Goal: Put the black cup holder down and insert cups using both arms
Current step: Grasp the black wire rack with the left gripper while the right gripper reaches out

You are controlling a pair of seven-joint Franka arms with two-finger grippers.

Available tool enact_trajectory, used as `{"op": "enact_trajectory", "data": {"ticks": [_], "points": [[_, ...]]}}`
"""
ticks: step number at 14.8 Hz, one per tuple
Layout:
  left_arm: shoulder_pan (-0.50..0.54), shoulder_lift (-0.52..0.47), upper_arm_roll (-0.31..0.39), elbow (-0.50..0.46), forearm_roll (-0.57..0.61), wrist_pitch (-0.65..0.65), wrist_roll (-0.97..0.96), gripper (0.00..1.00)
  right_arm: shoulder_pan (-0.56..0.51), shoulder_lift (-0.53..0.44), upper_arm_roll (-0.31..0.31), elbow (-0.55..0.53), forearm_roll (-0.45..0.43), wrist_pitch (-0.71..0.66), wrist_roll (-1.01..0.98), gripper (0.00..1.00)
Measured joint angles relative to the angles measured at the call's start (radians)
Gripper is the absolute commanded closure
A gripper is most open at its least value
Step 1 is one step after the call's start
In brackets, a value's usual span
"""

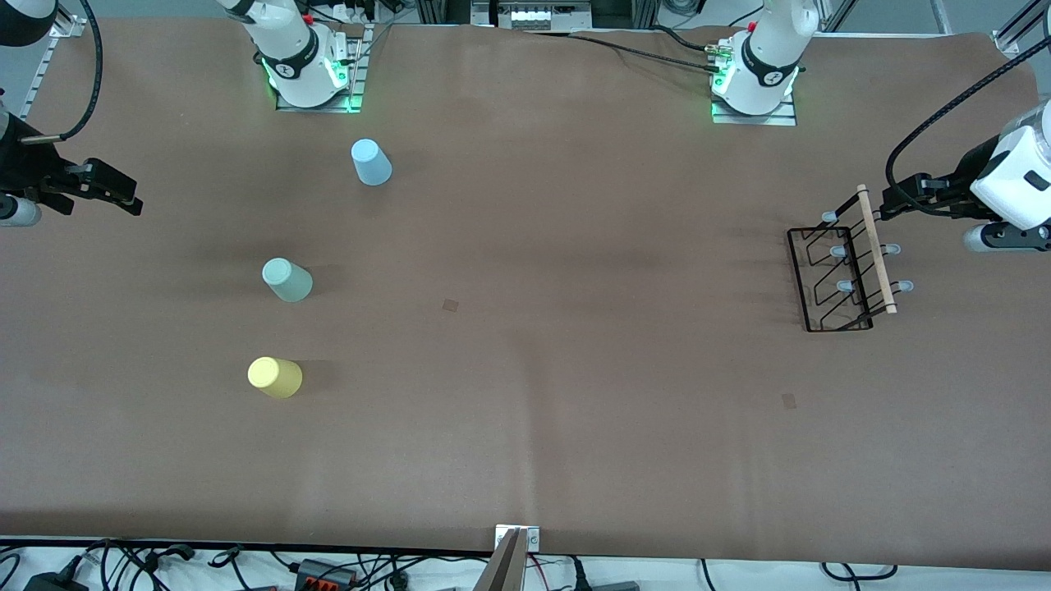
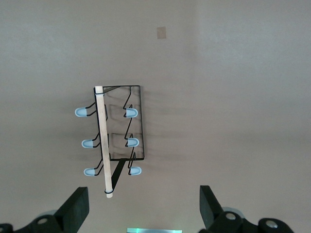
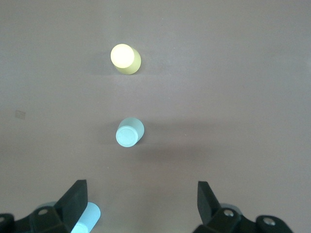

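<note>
Holder: black wire rack (image 1: pixel 842 275), right of the front frame, standing upright on its base with the wooden rod (image 1: pixel 875 249) on top; untouched, not yet placed. The rod runs along its length, so it likely serves as the grasp point.
Prongs: six grey-tipped (image 2: pixel 131 112), three per side, all bare; no cup is inserted.
Blue cup (image 1: pixel 371 162): upper left of centre in the front frame, mouth down.
Green cup (image 1: pixel 286 280): left of centre, mouth down, nearer the front camera than the blue one.
Yellow cup (image 1: pixel 274 377): lower left, nearest the front camera. The three stand well apart, which leaves room for a gripper around each.
Left gripper (image 2: pixel 141 206): jaws wide apart, empty, up by the rod's end at the frame's right edge, probably lining up for the rod.
Right gripper (image 3: pixel 141 204): jaws wide apart, empty, up at the left edge, looking down on the cups; waiting.
Table (image 1: pixel 575 410): brown.
</note>
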Motion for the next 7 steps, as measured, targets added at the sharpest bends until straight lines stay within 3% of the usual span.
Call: {"op": "enact_trajectory", "data": {"ticks": [7], "points": [[0.000,0.000,0.000,0.000,0.000,0.000,0.000,0.00,0.002,-0.008,0.004,0.000,0.000,0.000,0.000,0.00]]}}
